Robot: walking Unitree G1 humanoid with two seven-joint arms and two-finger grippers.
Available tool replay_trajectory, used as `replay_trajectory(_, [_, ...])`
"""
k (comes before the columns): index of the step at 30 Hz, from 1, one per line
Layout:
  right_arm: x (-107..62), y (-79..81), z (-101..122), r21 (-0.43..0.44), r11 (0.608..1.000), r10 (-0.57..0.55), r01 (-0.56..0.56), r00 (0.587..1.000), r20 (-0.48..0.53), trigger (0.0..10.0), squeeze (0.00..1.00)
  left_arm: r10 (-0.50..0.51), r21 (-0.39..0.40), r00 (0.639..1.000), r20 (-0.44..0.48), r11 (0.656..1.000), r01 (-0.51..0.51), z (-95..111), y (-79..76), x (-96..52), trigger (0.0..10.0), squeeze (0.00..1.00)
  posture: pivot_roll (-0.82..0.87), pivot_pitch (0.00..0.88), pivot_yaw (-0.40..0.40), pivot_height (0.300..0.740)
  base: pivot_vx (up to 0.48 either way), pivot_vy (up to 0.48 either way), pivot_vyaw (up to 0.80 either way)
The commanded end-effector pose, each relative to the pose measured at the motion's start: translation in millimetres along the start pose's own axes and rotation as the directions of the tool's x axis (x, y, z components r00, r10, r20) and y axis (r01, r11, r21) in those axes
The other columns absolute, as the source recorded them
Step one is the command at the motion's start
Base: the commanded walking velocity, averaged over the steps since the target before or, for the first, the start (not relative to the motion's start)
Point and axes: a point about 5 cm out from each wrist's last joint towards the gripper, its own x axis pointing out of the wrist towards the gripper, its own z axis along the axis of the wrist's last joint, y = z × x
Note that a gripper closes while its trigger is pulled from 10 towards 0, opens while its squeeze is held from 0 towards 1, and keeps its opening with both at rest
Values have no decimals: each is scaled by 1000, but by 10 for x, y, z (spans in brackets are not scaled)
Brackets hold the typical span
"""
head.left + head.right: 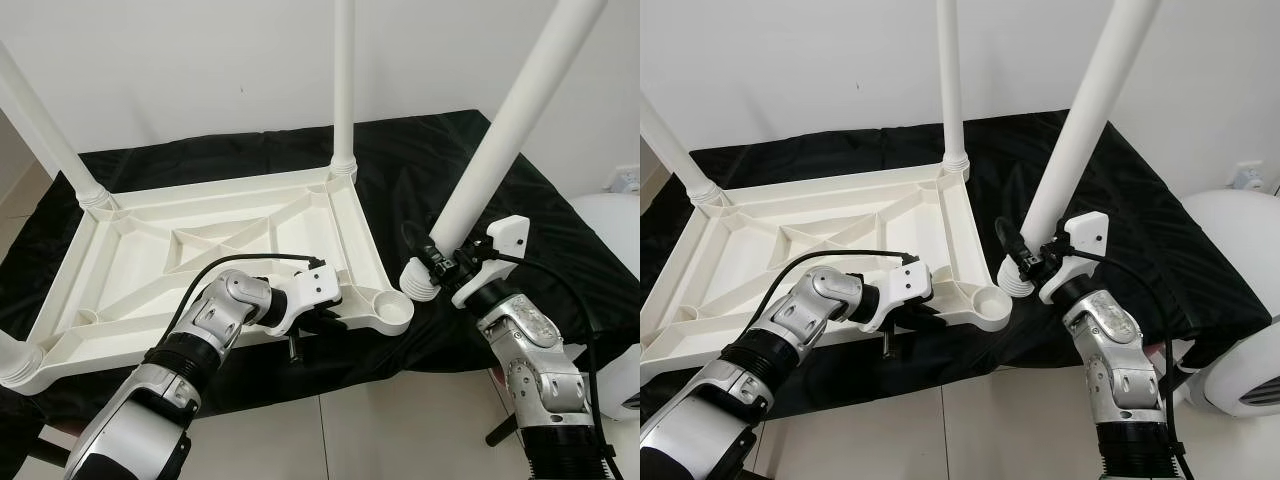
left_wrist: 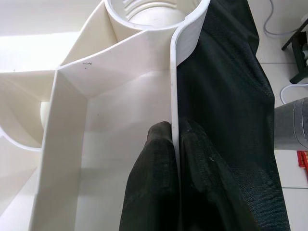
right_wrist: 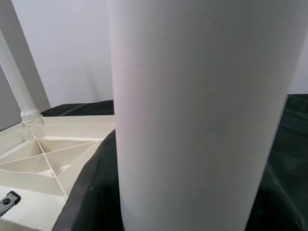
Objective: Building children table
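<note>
A white plastic children's table (image 1: pixel 200 250) lies upside down on a black cloth. Legs stand in its back left (image 1: pixel 45 130), back right (image 1: pixel 344 80) and front left (image 1: pixel 15 362) corners. The front right socket (image 1: pixel 388 304) is empty. My left gripper (image 1: pixel 325 318) is shut on the table's front rim (image 2: pixel 175 96) just beside that socket, one finger (image 2: pixel 154 183) on each side of the wall. My right gripper (image 1: pixel 440 262) is shut on a loose white leg (image 1: pixel 500 140), which tilts up to the right. The leg's ribbed end (image 1: pixel 418 280) hangs just right of the empty socket.
The black cloth (image 1: pixel 420 160) covers a low surface against a white wall. A large white rounded object (image 1: pixel 612 235) stands at the right, with a wall outlet (image 1: pixel 628 180) behind it. Pale tiled floor (image 1: pixel 350 440) runs along the front edge.
</note>
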Motion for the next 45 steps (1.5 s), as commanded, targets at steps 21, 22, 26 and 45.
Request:
replay_trajectory(21, [19, -95, 95, -27, 999, -33, 34, 999, 42, 10000, 0, 82, -144, 988, 131, 988, -63, 78, 14, -88, 10000, 0, -147, 85, 109, 740, 0, 0, 0])
replay_trajectory(22, [19, -95, 95, -27, 999, -33, 34, 999, 42, 10000, 0, 82, -144, 988, 131, 988, -63, 78, 14, -88, 10000, 0, -147, 85, 109, 740, 0, 0, 0])
replay_trajectory(26, [24, -98, 105, -29, 999, -32, 33, 998, 45, 10000, 0, 110, -149, 986, 128, 985, -90, 107, 24, -50, 10000, 0, -147, 87, 108, 740, 0, 0, 0])
replay_trajectory(45, [32, -94, 142, -38, 999, -24, 26, 998, 52, 10000, 0, 160, -167, 983, 88, 975, -144, 142, -24, 112, 10000, 545, -151, 88, 107, 740, 0, 0, 0])
